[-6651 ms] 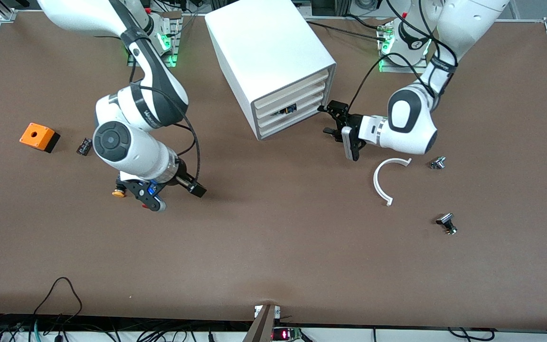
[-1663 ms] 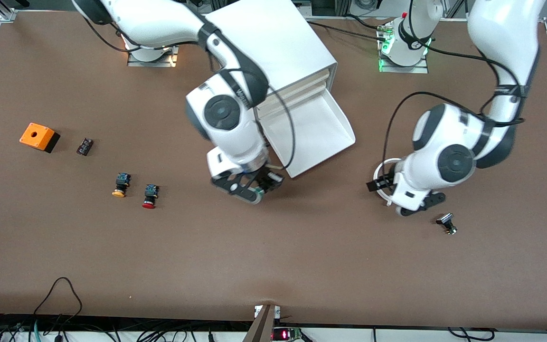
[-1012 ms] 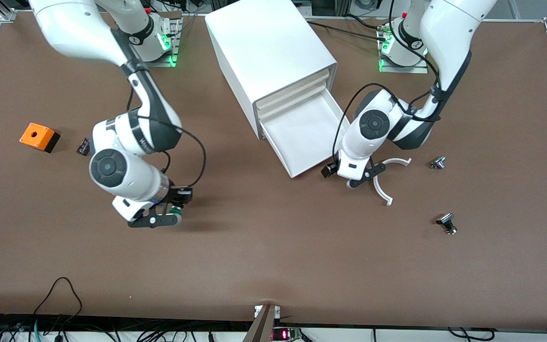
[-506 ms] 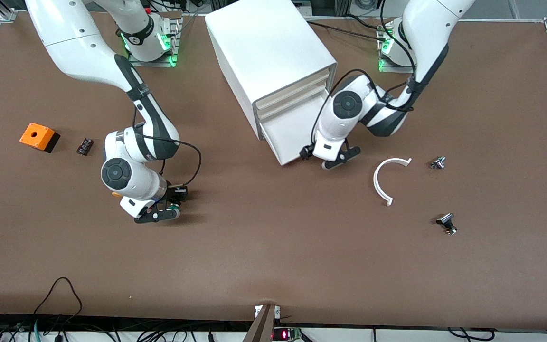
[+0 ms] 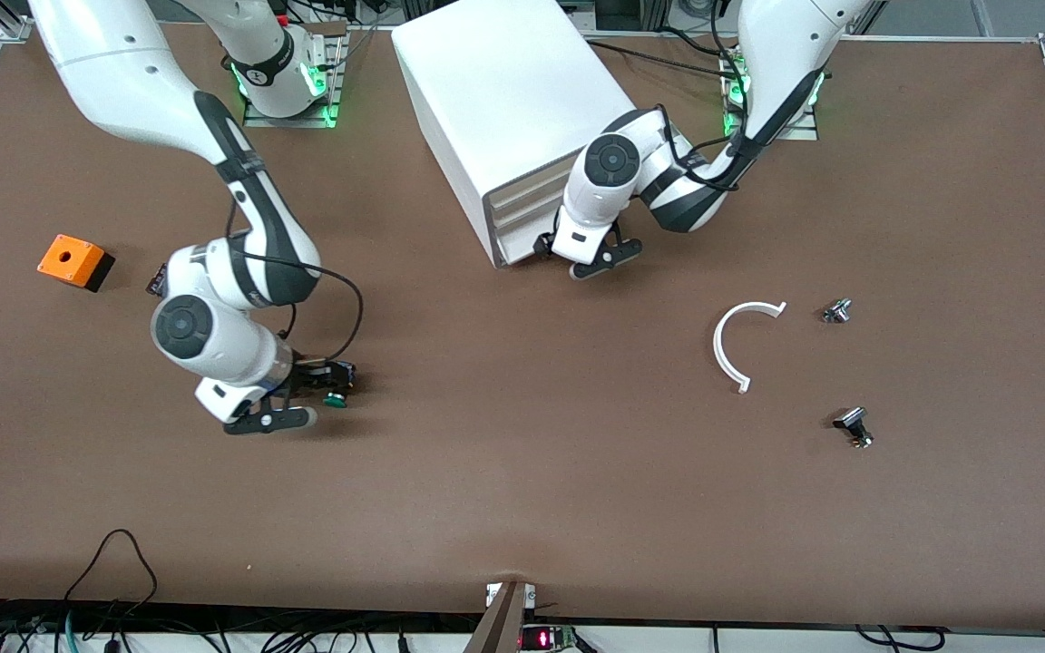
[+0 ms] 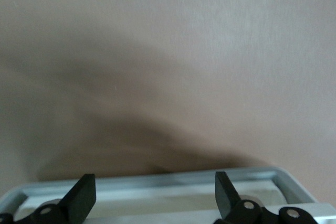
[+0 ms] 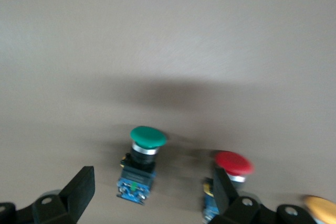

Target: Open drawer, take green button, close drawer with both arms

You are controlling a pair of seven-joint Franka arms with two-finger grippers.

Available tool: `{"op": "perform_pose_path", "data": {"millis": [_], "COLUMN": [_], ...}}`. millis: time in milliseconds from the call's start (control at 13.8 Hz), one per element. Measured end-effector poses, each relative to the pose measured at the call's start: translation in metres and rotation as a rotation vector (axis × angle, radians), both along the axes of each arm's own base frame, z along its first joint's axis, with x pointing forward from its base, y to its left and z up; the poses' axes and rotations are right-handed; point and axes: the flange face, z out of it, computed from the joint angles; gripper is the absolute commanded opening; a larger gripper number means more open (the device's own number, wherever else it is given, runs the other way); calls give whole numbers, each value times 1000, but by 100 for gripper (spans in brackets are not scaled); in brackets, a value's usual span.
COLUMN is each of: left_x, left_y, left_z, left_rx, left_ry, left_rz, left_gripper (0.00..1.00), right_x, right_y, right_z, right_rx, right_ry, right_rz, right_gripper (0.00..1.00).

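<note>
Starting at the right arm's end of the brown table (image 5: 522,508), an orange block with a black base (image 5: 75,261) sits near a small dark rectangular part (image 5: 158,279). Next comes the right arm's black two-finger gripper (image 5: 291,399), low over the table with its jaws spread wide and holding nothing. In the right wrist view the small push button with the round green cap and black-and-blue body (image 7: 142,163) lies on the table between the parted fingers (image 7: 79,190), touching neither; a red-capped button (image 7: 231,174) lies just beside it, and the edge of a yellow cap (image 7: 320,205) shows past that. In the front view the green cap (image 5: 335,398) peeks out beside the gripper.

Mid-table stands the large white box-shaped cabinet (image 5: 509,100), its shallow white plastic drawers (image 5: 522,222) all flush with its face. The left arm's gripper (image 5: 581,258) sits low right in front of that face, jaws apart and empty; its wrist view shows the two fingertips (image 6: 84,195) spread over the cabinet's grey-rimmed edge, with bare table beyond.

Toward the left arm's end lie a curved white plastic strip (image 5: 733,349) and two small metal parts, one (image 5: 836,311) farther from the front camera, one (image 5: 854,426) nearer.
</note>
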Motion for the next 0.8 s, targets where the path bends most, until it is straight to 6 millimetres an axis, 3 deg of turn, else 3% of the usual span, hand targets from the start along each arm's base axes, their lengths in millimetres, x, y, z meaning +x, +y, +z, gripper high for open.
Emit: {"op": "perform_pose_path", "data": {"millis": [217,434,651,795], "left_x": [-9,-13,-12,5], "left_y": [-7,-11,-11,-9], "left_z": [-2,-4,-3,9], "left_rx": [-12,-27,-29,-33], "left_ry": [36,76,74,60], "left_rz": [26,60,61,72], "left_gripper": [100,100,100,100], "right_x": [3,-1,-20,-37], "right_y": [-45,-83,-99,-106], "right_z": [67,113,164,201], "right_rx": [-17,-44,-58,-62], "right_ry": [-32,-55,-23,-5], "right_rz": [25,13,-12,-42], "right_gripper": [100,100,100,100]}}
